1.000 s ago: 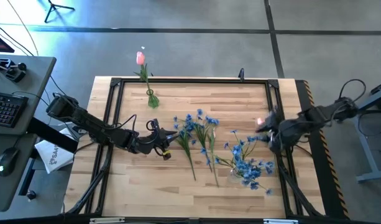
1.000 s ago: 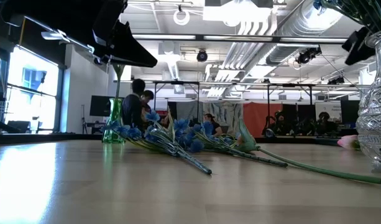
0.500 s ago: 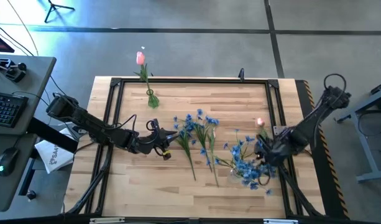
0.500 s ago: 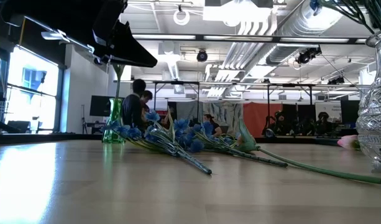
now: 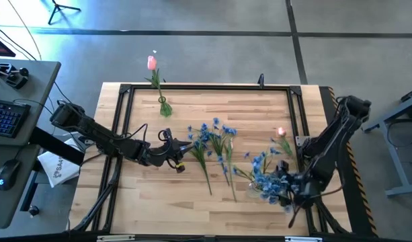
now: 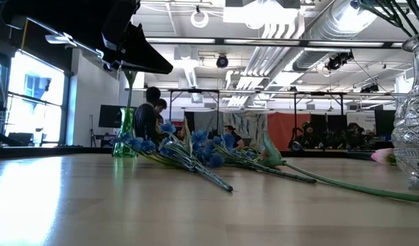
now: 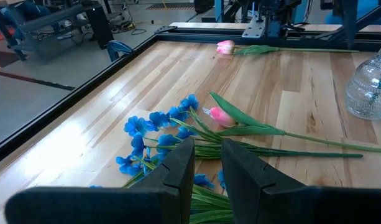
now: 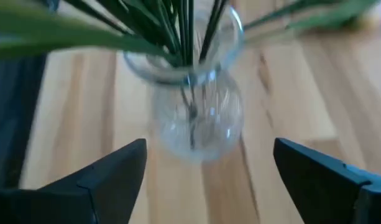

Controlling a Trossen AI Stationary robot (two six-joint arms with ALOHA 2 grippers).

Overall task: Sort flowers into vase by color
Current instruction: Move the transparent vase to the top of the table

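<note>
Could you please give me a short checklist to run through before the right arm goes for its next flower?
1. Right gripper open and empty: ok, fingers spread wide.
2. Blue stems seated in the clear vase: ok, they pass down through its mouth.
3. Clear vase upright: ok.
4. Blue flowers left on the table: ok, several lie mid-table.
5. Left gripper out of the way: cannot tell; it sits just beside those flowers, fingers nearly closed.
6. Pink tulip kept apart from the blues: not ok, it lies among them.
</note>
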